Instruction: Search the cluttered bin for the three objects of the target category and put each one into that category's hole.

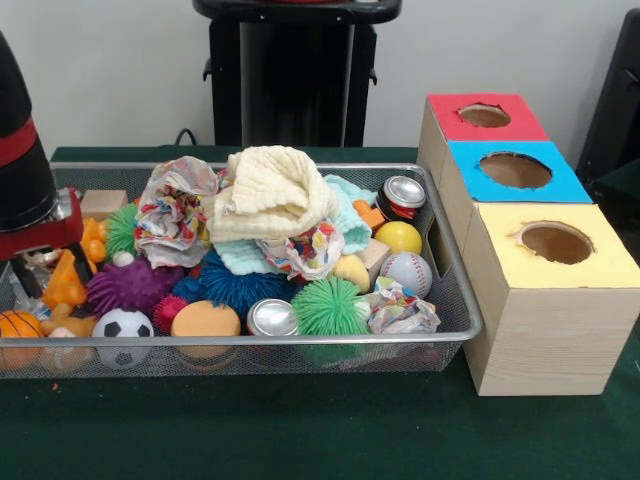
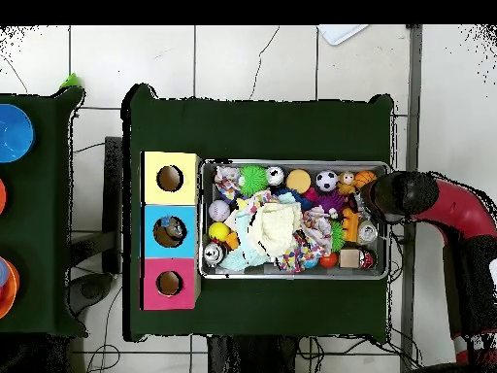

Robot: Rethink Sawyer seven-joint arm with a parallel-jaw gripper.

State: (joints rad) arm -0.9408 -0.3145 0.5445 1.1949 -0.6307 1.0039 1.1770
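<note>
The wire-mesh bin (image 1: 300, 340) is heaped with toys, and it also shows in the overhead view (image 2: 291, 276). My gripper (image 1: 40, 235) hangs low over the bin's left end in the front view, which is the right end in the overhead view (image 2: 381, 197). The arm's black and red body hides how the gripper stands. A crinkly transparent plastic piece (image 1: 25, 268) lies just under it, partly hidden, and shows in the overhead view (image 2: 367, 231). No other clear container is plain to see. The blue-topped box's hole (image 1: 515, 170) lies outside the bin's other end, also seen from overhead (image 2: 170, 232).
A pale yellow cloth (image 1: 270, 190) tops the heap. Dotted paper wads (image 1: 175, 210) (image 1: 400, 312) and silver cans (image 1: 272, 318) (image 1: 403, 195) lie among spiky balls, a baseball (image 1: 407, 272) and a toy soccer ball (image 1: 122, 325). Red-topped (image 1: 485, 115) and yellow-topped (image 1: 555, 243) boxes flank the blue one.
</note>
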